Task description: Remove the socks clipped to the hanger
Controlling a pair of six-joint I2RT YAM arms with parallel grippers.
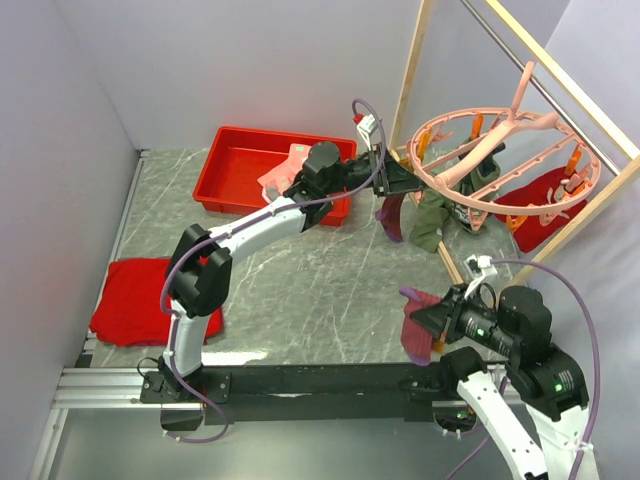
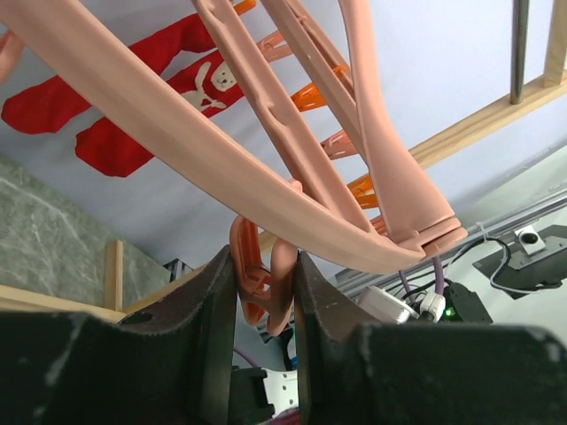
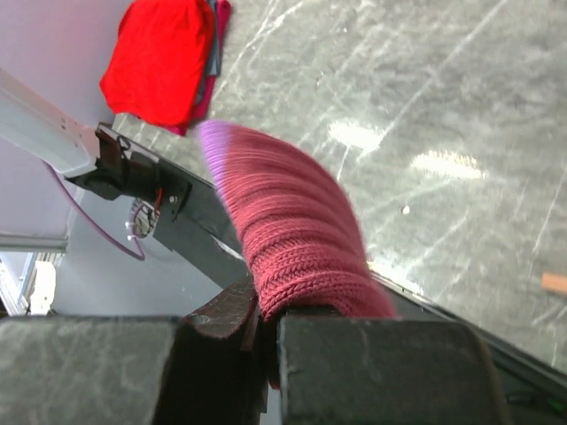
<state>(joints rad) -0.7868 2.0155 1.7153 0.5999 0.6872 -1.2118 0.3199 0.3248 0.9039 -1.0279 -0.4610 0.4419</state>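
Squeeze pink clip [image 2: 282,297] squarely, at 9 o'clock on hanger [image 1: 437,178], left gripper [image 2: 264,266] pinched narrow on it; no tugging; right gripper [image 3: 266,329] clamped on maroon sock [image 3: 292,239].

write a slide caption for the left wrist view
Left gripper squeezing a pink clip under the hanger ring, red socks beyond.

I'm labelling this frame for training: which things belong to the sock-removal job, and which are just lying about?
Job: pink ring hanger, clip squeezed by left gripper, maroon sock in right gripper, hanging maroon sock, olive sock, red socks.
Lying about: red cloth, red tray, wooden frame.
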